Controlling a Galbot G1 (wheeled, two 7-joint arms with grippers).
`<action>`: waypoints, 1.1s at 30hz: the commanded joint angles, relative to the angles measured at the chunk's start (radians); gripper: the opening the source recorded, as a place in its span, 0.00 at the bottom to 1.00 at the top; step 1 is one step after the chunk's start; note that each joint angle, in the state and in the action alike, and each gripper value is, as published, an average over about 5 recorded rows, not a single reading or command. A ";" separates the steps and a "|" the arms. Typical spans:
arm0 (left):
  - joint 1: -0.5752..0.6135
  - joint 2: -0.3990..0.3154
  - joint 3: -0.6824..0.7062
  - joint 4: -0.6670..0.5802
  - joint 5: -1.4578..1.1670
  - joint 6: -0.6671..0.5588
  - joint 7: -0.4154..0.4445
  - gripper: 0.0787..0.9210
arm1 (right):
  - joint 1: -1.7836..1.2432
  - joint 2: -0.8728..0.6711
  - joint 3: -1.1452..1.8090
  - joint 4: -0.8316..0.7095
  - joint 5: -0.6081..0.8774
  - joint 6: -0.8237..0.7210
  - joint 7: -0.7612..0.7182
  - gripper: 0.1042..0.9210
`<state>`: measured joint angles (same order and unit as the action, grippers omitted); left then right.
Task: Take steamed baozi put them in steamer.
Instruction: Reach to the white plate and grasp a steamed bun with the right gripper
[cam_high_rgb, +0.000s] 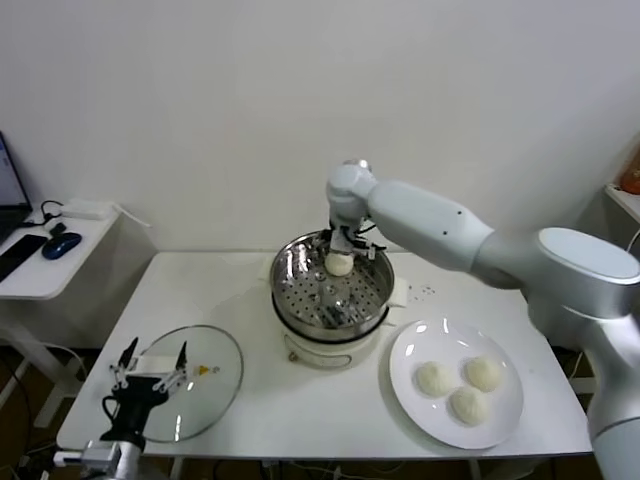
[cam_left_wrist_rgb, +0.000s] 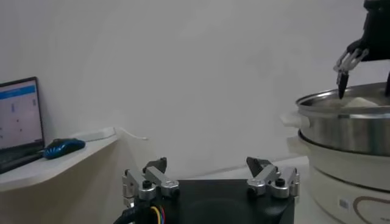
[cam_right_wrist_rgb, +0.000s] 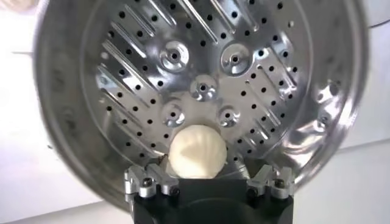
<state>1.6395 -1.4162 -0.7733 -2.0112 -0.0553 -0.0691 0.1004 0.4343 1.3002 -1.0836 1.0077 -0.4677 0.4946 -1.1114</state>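
— Over the steamer (cam_high_rgb: 300, 275), what's the right gripper (cam_high_rgb: 342, 247) doing?
— Jaws spread wide, one baozi (cam_right_wrist_rgb: 196, 151) on the perforated floor beneath them.
— Others?
— Three on the plate (cam_high_rgb: 412, 343) beside it; left gripper (cam_high_rgb: 150, 377) idle, spread, over the lid (cam_high_rgb: 215, 372).

Your right arm (cam_high_rgb: 440, 225) is a smooth, glossy white-grey shell with rounded joint housings, tapering into a black wrist block behind the right end effector (cam_high_rgb: 341, 262). Its silver metal finger links carry dark screws and end in black tips. The left end effector (cam_high_rgb: 152, 366) looks alike: black body, silver links, with coloured wires behind it.
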 joint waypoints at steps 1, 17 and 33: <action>-0.001 0.001 0.004 -0.004 0.002 0.001 0.001 0.88 | 0.226 -0.234 -0.183 0.247 0.384 -0.140 -0.052 0.88; -0.005 -0.012 0.023 -0.013 0.010 0.005 -0.002 0.88 | 0.344 -0.748 -0.535 0.477 0.976 -0.667 0.047 0.88; 0.012 -0.011 0.014 -0.012 0.015 -0.004 -0.001 0.88 | -0.057 -0.826 -0.346 0.520 0.855 -0.768 0.138 0.88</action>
<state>1.6462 -1.4290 -0.7537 -2.0287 -0.0390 -0.0690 0.0988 0.5305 0.5591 -1.4602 1.4932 0.3646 -0.1843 -1.0120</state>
